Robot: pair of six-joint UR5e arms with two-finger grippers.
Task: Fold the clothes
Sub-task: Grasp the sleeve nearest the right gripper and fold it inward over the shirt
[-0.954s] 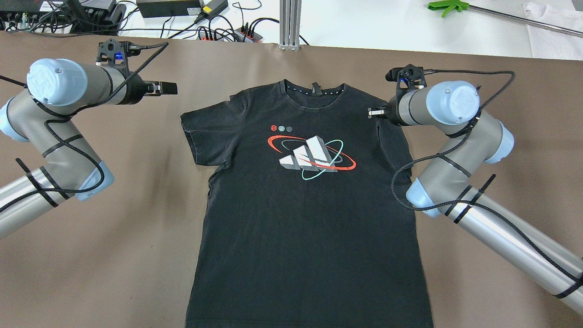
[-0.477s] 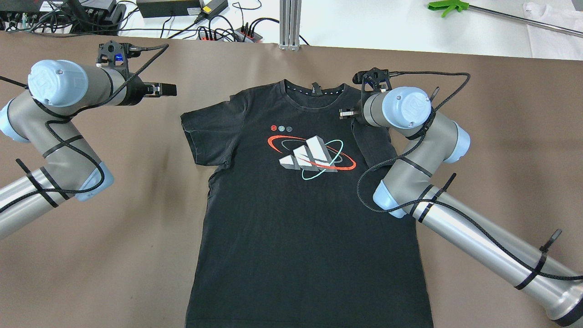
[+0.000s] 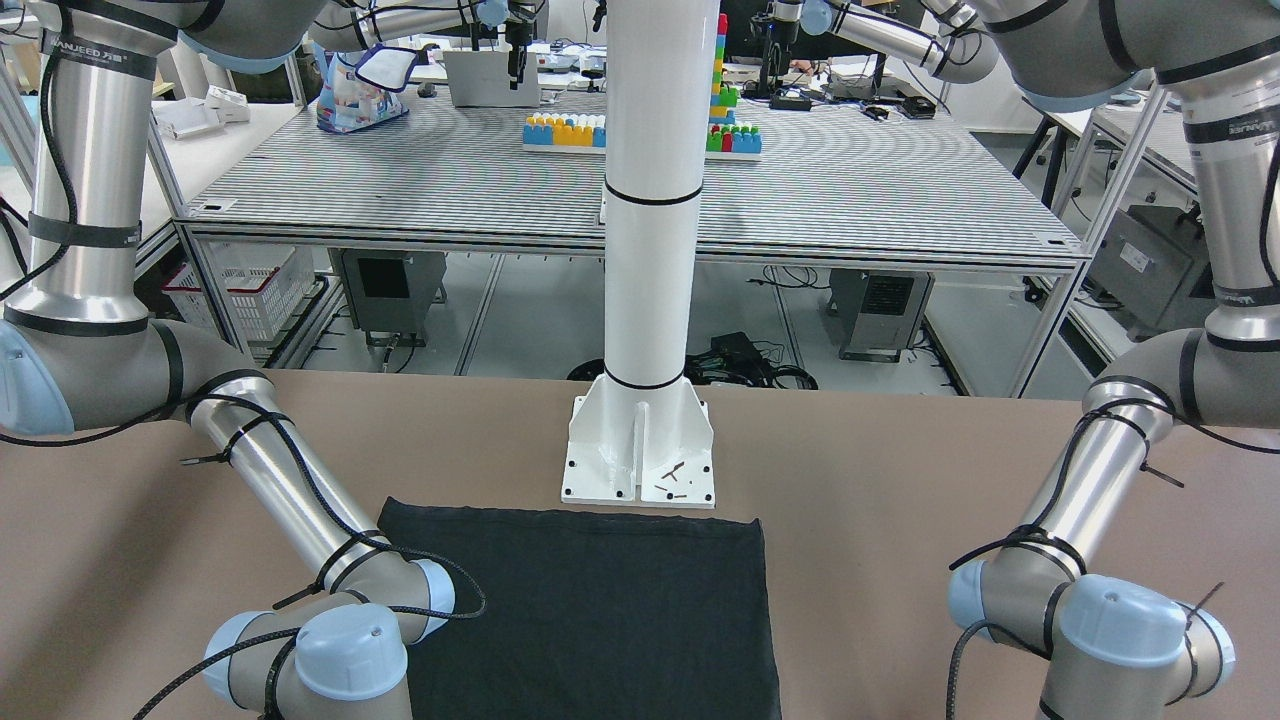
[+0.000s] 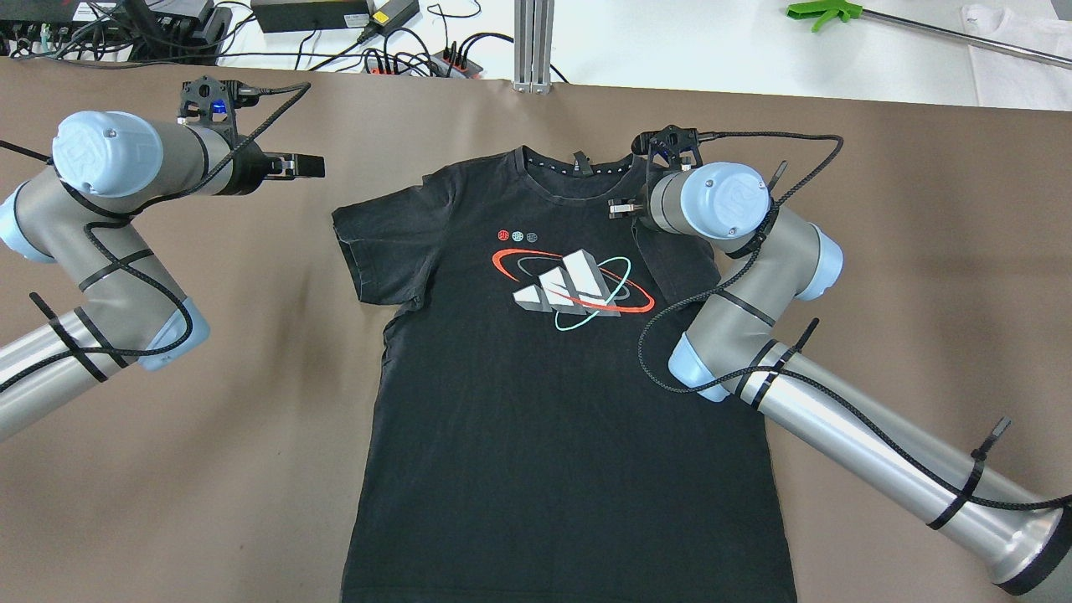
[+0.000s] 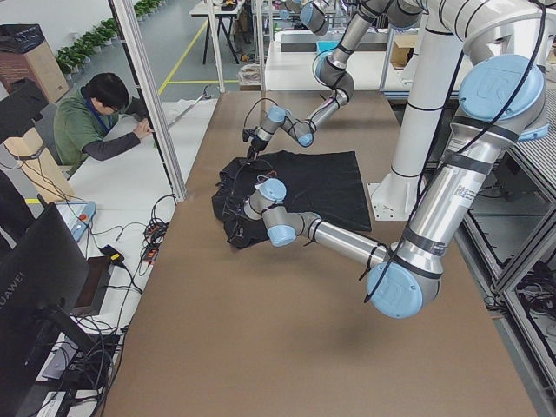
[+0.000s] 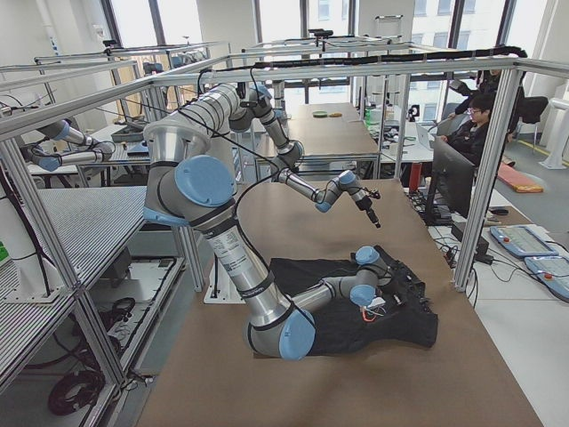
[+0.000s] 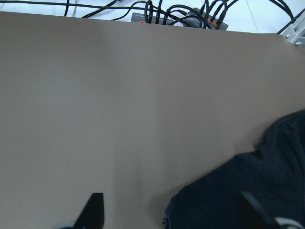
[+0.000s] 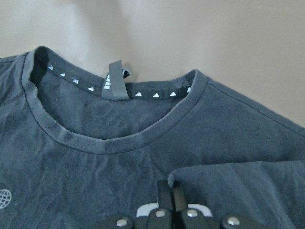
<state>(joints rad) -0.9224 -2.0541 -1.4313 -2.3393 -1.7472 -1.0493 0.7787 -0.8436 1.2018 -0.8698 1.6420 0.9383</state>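
The clothes are a black T-shirt with a red, white and teal chest print, lying flat and face up on the brown table. My right gripper is shut on the edge of the shirt's right sleeve, which is folded inward over the chest just below the collar. My left gripper hovers open over bare table, left of the other sleeve, holding nothing. The front-facing view shows only the shirt's plain lower hem.
A white pillar on a base plate stands at the hem end. Cables and power strips, an aluminium post and a green tool lie beyond the collar end. A seated person is beside the table.
My right arm has moved left toward the shirt's middle, drawing the right sleeve over the chest. The left arm has stayed where it was.
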